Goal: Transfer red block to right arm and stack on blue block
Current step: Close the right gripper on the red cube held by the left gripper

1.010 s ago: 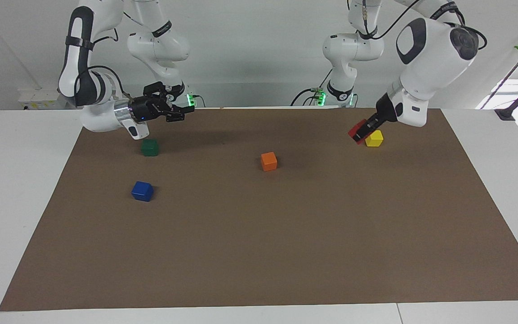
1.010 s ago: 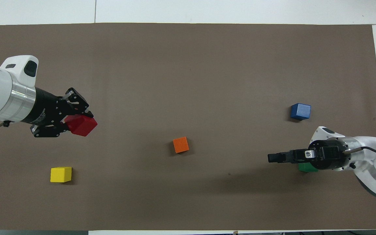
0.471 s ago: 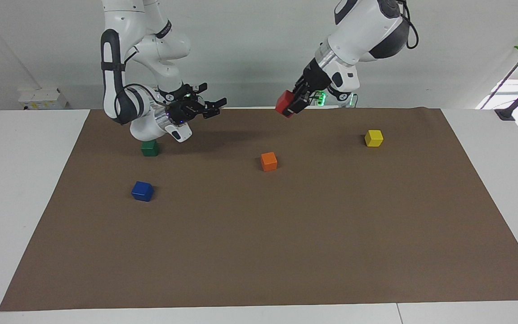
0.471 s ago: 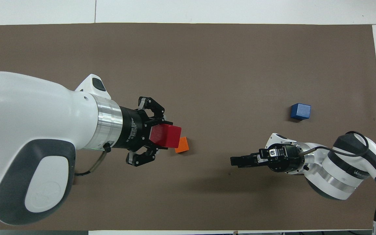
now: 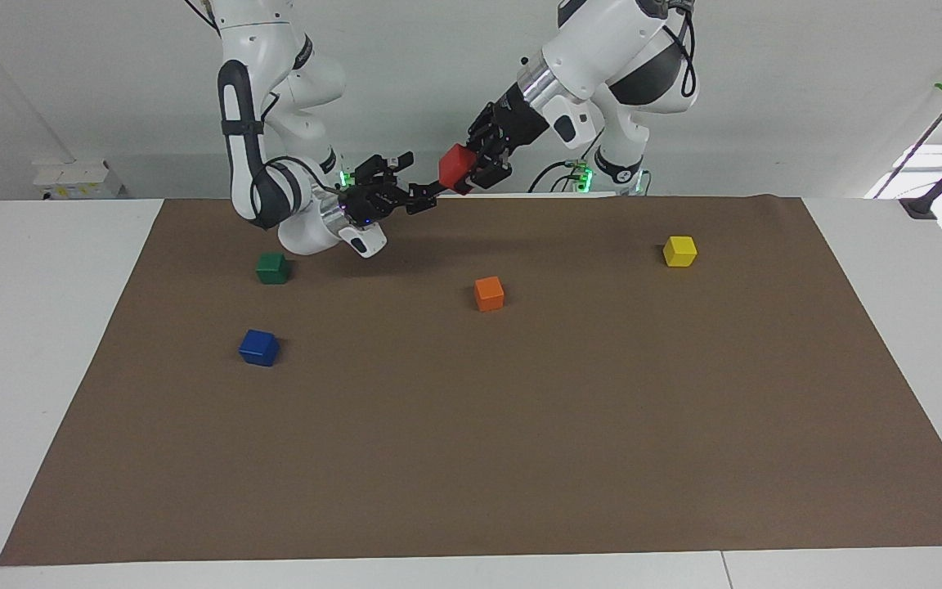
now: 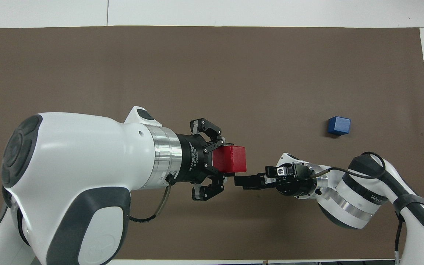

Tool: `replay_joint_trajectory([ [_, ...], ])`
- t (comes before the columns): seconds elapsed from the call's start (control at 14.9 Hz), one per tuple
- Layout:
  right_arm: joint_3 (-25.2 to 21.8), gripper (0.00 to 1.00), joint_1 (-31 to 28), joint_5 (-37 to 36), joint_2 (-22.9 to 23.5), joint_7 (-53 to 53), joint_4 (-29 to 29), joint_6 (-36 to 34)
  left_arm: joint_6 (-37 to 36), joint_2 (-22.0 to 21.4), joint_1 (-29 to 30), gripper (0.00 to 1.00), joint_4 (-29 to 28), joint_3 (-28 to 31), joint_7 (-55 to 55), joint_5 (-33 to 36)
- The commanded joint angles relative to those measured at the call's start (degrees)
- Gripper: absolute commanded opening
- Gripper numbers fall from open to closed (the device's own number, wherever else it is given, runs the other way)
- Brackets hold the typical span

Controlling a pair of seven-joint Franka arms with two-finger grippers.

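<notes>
A plain white wall [image 5: 438,98] rises past a white table [image 5: 29,327] covered by a brown mat [image 5: 520,425].

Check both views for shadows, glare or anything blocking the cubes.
Facing view: even light; soft shadow on the brown mat under the raised arms; bright window glare at the frame edge on the right. Overhead view: the white left arm fills the lower frame, hiding some mat; the small red cube and small dark blue cube show clearly.
</notes>
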Motion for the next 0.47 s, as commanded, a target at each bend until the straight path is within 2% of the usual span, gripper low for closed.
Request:
replay_joint_trajectory([
  [0.0,0.1,1.0,2.1,4.4,-0.1,-1.0,0.6,1.1,1.6,-1.6,-1.6,0.0,-2.3,0.7,-1.3,-1.8],
  [0.4,0.1,1.0,5.0,7.8,0.1,-1.5,1.5,2.3,1.3,-3.2,-2.4,0.0,-5.0,0.7,-4.6,-2.2],
])
